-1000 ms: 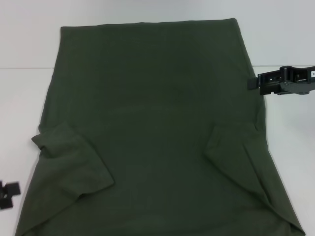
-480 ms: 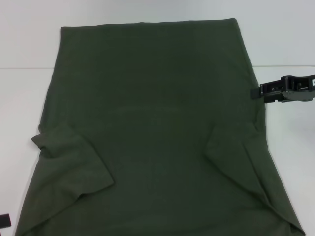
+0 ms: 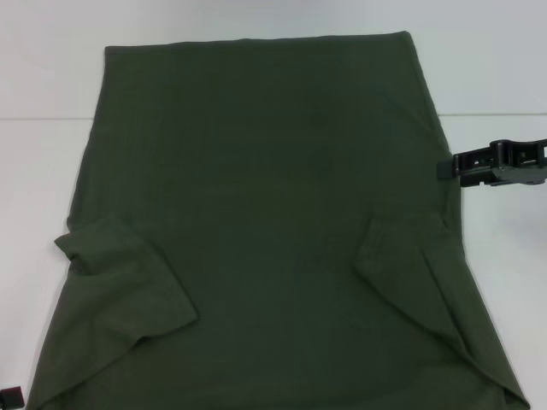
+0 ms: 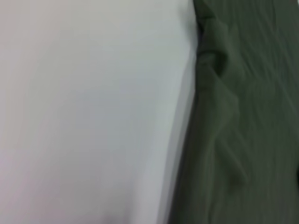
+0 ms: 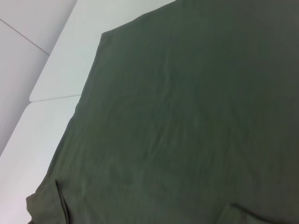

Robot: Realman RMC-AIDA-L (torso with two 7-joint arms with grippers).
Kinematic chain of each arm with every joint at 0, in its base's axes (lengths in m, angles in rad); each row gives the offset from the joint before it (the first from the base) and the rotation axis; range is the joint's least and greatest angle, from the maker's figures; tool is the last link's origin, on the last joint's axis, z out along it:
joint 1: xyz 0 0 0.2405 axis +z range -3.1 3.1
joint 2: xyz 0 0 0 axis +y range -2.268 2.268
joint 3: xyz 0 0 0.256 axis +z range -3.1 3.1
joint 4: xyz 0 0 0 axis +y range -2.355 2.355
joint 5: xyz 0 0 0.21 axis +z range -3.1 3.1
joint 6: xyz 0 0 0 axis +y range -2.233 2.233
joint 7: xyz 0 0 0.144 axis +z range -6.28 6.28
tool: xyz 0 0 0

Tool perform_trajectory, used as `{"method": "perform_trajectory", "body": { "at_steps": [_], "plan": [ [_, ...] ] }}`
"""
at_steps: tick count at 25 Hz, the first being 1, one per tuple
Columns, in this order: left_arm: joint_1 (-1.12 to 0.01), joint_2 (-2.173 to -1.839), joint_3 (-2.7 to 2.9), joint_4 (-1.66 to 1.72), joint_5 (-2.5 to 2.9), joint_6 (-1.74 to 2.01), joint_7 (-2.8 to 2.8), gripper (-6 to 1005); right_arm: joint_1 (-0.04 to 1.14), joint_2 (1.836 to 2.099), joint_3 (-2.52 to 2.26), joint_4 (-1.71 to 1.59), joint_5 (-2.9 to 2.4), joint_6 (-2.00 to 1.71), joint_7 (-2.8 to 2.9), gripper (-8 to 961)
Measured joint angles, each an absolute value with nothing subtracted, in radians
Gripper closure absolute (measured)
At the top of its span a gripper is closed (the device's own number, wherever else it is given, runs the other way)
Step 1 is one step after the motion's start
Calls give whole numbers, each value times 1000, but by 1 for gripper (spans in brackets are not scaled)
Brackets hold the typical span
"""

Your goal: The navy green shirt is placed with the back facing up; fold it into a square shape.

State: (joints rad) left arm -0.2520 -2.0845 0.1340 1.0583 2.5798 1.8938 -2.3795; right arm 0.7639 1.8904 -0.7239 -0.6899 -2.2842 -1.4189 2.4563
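Shirt: the large dark olive-green soft cloth T-shirt (image 3: 265,231) lies spread flat on the white table (image 3: 43,162), plain side up, its straight hem at the far edge.
Sleeves: both short sleeves are folded inward onto the body, the left sleeve (image 3: 128,278) and the right sleeve (image 3: 402,269) each lying as a slanted flap.
Right gripper: the black right gripper (image 3: 446,168) reaches in from the right, its tip just at the shirt's right edge, about midway along it; touching or only beside, I cannot tell.
Right jaws: from the head view they look part open, though the angle is poor; no cloth is seen lifted.
Left gripper: only a dark sliver of the left gripper (image 3: 10,396) shows at the near left corner, beside the shirt's near left edge; its jaws cannot be told.
Left wrist view: rumpled shirt edge against bare table.
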Motion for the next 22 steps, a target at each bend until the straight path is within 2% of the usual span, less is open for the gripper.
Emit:
{"method": "perform_trajectory", "body": {
  "at_steps": [22],
  "plan": [
    [-270,-2090,186,1009,2612,1810,-2391,404,759,1891,-716,-692,-2284,-1419,2456,360]
  ]
}}
